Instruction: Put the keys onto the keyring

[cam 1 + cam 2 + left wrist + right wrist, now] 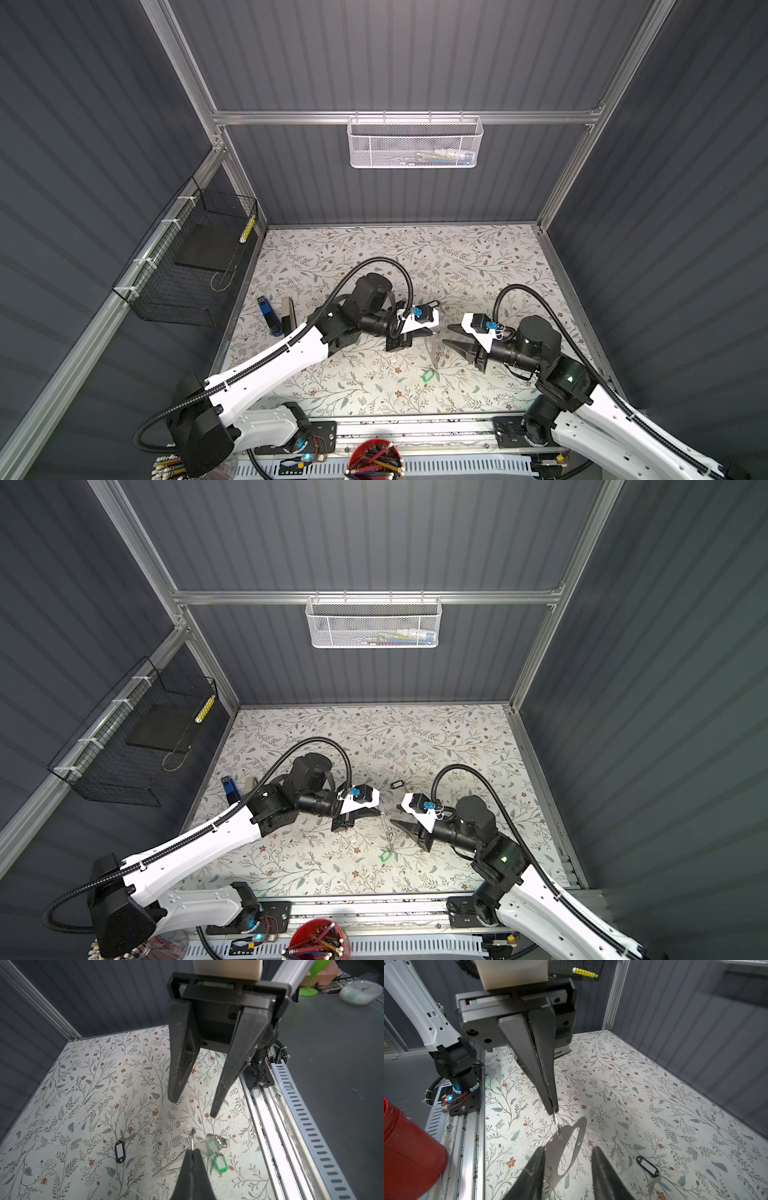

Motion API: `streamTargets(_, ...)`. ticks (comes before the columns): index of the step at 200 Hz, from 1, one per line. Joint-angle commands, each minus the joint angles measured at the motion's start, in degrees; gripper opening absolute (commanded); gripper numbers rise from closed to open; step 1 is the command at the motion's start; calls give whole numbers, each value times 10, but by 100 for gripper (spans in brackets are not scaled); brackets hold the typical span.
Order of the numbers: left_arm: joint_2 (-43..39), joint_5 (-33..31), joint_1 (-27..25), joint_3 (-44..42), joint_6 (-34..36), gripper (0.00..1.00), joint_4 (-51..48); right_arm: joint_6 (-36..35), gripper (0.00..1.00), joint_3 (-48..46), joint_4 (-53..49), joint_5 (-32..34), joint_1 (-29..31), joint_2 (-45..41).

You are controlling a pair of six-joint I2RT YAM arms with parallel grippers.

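My left gripper (432,332) (193,1150) is shut on the top edge of the grey flat keyring (434,351) (571,1140), which hangs below its tips over the table's front middle. On the keyring hangs the green-tagged key (428,375) (220,1164). My right gripper (446,335) (568,1148) faces it from the right and stands open. The keyring's lower part hangs just in front of its fingertips; I cannot tell whether they touch. The black-tagged key (120,1151) (648,1167) (397,784) lies loose on the floral table, farther back.
A blue object (268,316) and a grey bar (287,313) lie at the table's left edge. On the left wall hangs a black wire basket (187,266), on the back wall a white mesh basket (413,143). A red cup (376,459) stands beyond the front rail (415,428).
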Motion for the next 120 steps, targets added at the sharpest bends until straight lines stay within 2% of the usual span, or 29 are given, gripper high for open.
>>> streamTargets(1, -16, 48, 6, -11, -45, 0, 70, 9, 40, -12, 36, 1, 1, -15)
streamTargets(52, -29, 98, 11, -53, -89, 0, 163, 18, 37, -16, 63, -15, 1, -2)
streamTargets(120, -25, 131, 11, -67, -107, 0, 207, 39, 32, -6, 120, -53, 2, 38)
